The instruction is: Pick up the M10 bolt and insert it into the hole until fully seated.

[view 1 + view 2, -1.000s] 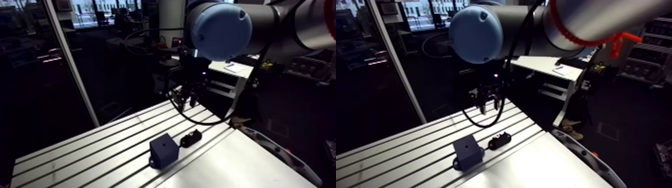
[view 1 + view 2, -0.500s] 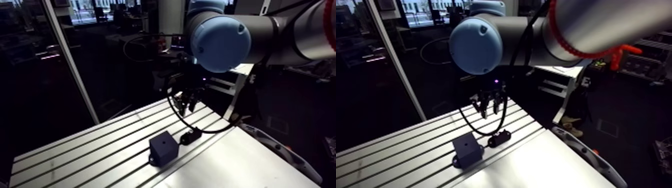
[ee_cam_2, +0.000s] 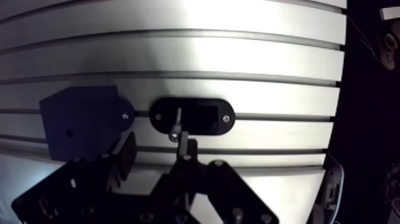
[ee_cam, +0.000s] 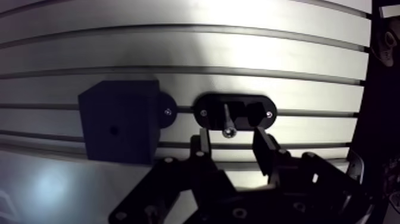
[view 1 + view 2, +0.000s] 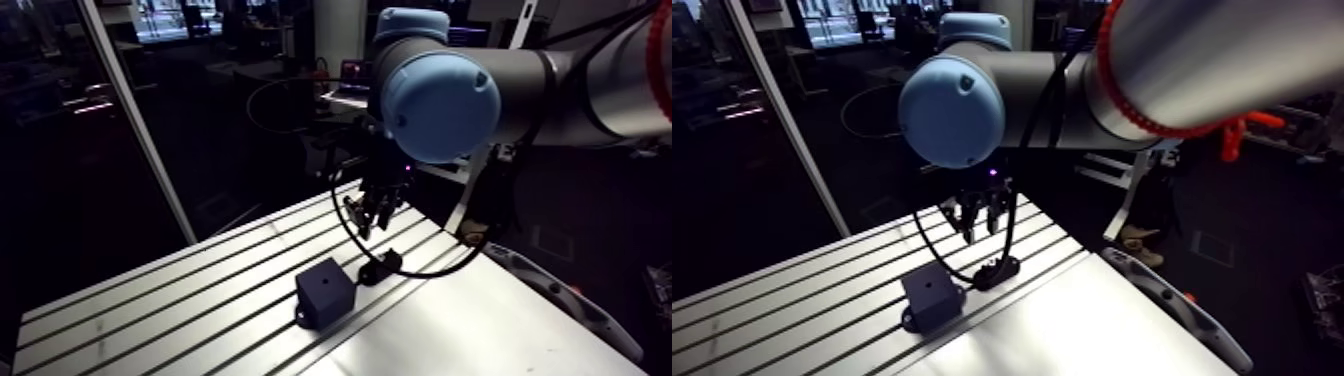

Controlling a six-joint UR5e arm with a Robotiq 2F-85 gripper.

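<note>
Black two-fingered gripper (image 4: 232, 143) is hovering over the slotted aluminium table (image 4: 238, 53), its fingers spread apart and gripping nothing. The small M10 bolt (image 4: 227, 122) with a shiny metal head is standing upright in a black oval holder (image 4: 211, 119) at the gripper's twelve o'clock, just ahead of the fingertips. A dark cube-shaped block (image 4: 119, 122) with a small round hole is sitting just beside the holder, at its nine o'clock.

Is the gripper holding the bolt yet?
No, the bolt stands upright in its black holder, ahead of the open, empty gripper.
</note>
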